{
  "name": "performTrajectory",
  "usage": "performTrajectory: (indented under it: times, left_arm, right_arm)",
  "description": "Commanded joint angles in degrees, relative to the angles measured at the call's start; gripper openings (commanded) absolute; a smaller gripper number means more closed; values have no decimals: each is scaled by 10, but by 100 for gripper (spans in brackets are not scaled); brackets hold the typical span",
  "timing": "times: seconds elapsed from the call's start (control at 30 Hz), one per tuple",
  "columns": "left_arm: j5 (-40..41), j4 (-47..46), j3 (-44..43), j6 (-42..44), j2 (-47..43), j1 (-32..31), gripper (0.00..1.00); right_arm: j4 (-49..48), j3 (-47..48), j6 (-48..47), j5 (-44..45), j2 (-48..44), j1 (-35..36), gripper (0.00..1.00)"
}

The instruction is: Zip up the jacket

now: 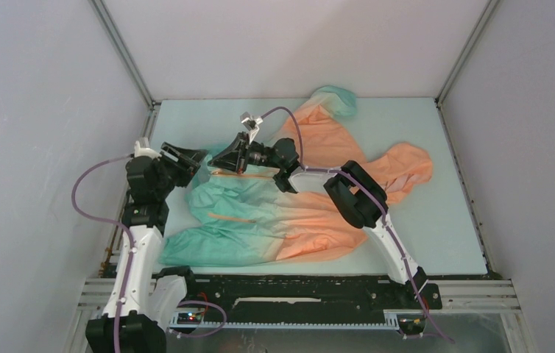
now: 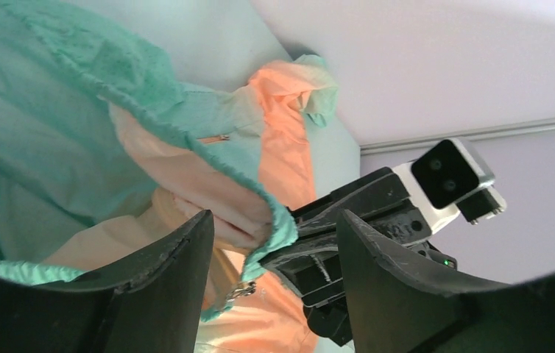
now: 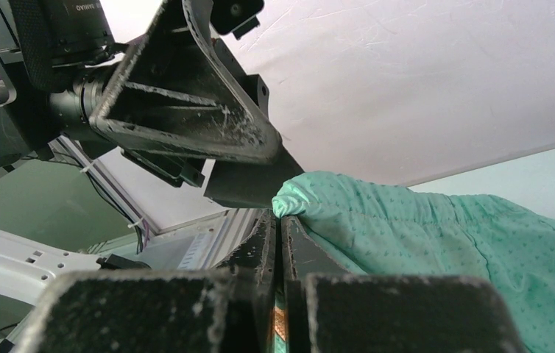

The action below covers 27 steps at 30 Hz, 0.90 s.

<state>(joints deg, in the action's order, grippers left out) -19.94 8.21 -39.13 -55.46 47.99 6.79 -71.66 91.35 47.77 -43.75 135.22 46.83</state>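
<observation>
Top external view: thin teal-to-orange hooded jacket (image 1: pixel 289 213) mid-frame on pale worktop (image 1: pixel 422 243), orange zip (image 1: pixel 241 174) running left–right; right hand (image 1: pixel 216 160) clamped on teal hem (image 1: pixel 212 184); left hand (image 1: pixel 199 158), fingers (image 2: pixel 164 272) apart, just left.

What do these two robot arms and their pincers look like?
Both the left arm and the right arm have white lower links and chunky black joints. A purple cable loops along each. The left gripper and the right gripper each have two black, wedge-shaped fingers, scuffed pale at the edges.
</observation>
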Motion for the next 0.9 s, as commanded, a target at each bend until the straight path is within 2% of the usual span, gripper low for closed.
performTrajectory:
  times: [0.0, 0.3, 0.37, 0.47, 0.63, 0.67, 0.8, 0.87]
  left_arm:
    - [-44, -67, 20, -7, -1, 3, 63]
    - [-67, -58, 15, 16, 17, 1, 52]
    - [-78, -57, 8, 23, 27, 2, 46]
    - [-89, -54, 4, 26, 42, 2, 35]
    - [-97, -46, -1, 39, 50, 2, 5]
    - [-92, -38, -2, 43, 47, 2, 1]
    - [-78, 7, -10, 54, 45, 3, 0]
    - [-77, 27, -15, 54, 52, 3, 0]
  right_arm:
    - [-23, 7, -12, -6, -10, 6, 0]
    - [-15, 5, -23, -12, -15, 6, 0]
    - [-8, 4, -31, -17, -18, 6, 0]
    - [3, -2, -52, -22, -25, 10, 0]
    - [44, -22, -89, -6, -50, 12, 1]
    - [60, -31, -100, 5, -60, 12, 7]
    - [191, -96, -174, 91, -136, 12, 39]
    - [272, -115, -219, 136, -175, 16, 70]
